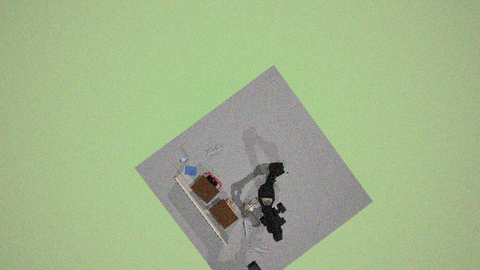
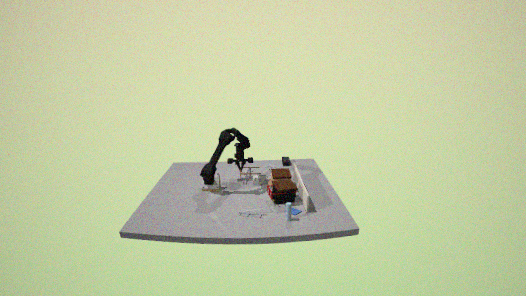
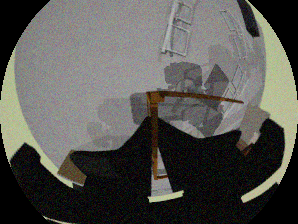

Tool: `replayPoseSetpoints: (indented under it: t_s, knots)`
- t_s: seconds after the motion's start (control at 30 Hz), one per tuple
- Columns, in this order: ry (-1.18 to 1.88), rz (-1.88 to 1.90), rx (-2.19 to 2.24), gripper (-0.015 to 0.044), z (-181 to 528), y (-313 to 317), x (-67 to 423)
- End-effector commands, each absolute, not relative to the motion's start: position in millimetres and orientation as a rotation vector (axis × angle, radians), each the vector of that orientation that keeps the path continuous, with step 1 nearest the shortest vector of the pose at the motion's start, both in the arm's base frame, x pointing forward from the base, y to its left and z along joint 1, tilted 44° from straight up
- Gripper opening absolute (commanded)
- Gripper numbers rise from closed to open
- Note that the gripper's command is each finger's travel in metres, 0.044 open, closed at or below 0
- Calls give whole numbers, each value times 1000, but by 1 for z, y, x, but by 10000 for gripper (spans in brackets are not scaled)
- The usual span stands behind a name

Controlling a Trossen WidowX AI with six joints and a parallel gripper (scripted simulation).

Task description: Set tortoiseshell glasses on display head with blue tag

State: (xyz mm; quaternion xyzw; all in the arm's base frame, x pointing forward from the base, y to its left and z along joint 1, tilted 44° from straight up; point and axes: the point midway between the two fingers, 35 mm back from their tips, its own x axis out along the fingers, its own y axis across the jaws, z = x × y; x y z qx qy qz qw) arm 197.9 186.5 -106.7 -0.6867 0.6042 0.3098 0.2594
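- Two brown-topped heads (image 1: 204, 189) and (image 1: 224, 212) stand in a row along a pale wall (image 1: 201, 210) in the top view; the blue tag (image 1: 191, 171) lies off the end of the row next to the first, so I take that head for the target. The claw (image 1: 252, 206) hangs just beside the second, untagged head, so the glasses have to travel along the row, past that head, toward the tag
- From the exterior view the arm (image 2: 220, 150) reaches down with the claw (image 2: 243, 169) well above the table (image 2: 170, 210), a thin brown frame (image 2: 248, 170) hanging at its tip; the heads (image 2: 283, 186) lie off to one side of it, near but apart — which of them is tagged is too small to tell here
- Up close in the wrist view the fingers are pinched narrow on the front bar of the glasses (image 3: 157, 137); that bar runs straight out from the claw, and a temple goes off at a right angle at its far end, so the frame's long axis lies along the claw's reach — neither head shows in this view, so how it lines up with the nose cannot be told
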Motion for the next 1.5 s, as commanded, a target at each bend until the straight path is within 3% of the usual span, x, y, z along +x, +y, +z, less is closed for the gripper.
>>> replayPoseSetpoints:
  t_s: [0.0, 1.47]
  knots:
    - [1634, 841, -1867, 0, -103, 184, 198]
    - [1633, 842, -1866, 0, -93, 204, 196]
